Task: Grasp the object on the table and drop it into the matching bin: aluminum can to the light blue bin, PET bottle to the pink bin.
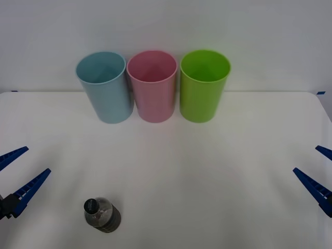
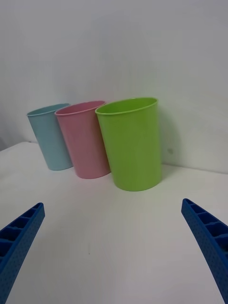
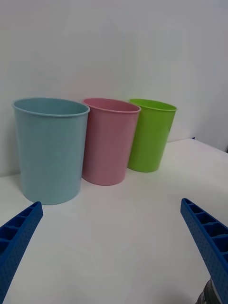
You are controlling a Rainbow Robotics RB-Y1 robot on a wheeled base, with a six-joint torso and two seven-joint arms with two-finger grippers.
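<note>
Across the back of the tabletop (image 1: 218,166) you have three tall cup-shaped bins standing upright in a row, close against a plain pale wall (image 1: 259,31). From your left to your right they are the light blue bin (image 1: 105,88), the pink bin (image 1: 153,87) and a lime green bin (image 1: 203,87). The blue and pink ones touch or nearly touch; the green one stands just beside the pink. All three are open at the top, and what you can see of their insides looks bare.

The tabletop itself is wide, flat and plain white, with soft shadows falling forward from the bins. Its far edge meets the wall, and small blue marks sit at its two far corners.

Your PET bottle (image 1: 102,215) stands near the front edge on the left side, well apart from the bins. It is upright on the surface, black cap toward the camera, with dark liquid showing through the clear body.

Your left gripper (image 1: 18,174) hovers at the left edge, near the bottle but not touching it, its blue ribbed fingers spread wide and grasping nothing. Your right gripper (image 1: 320,174) sits at the far right edge, well apart from the bottle, fingers likewise spread and empty. On the left wrist view the bottle's top (image 3: 209,294) peeks in just beside one finger.
</note>
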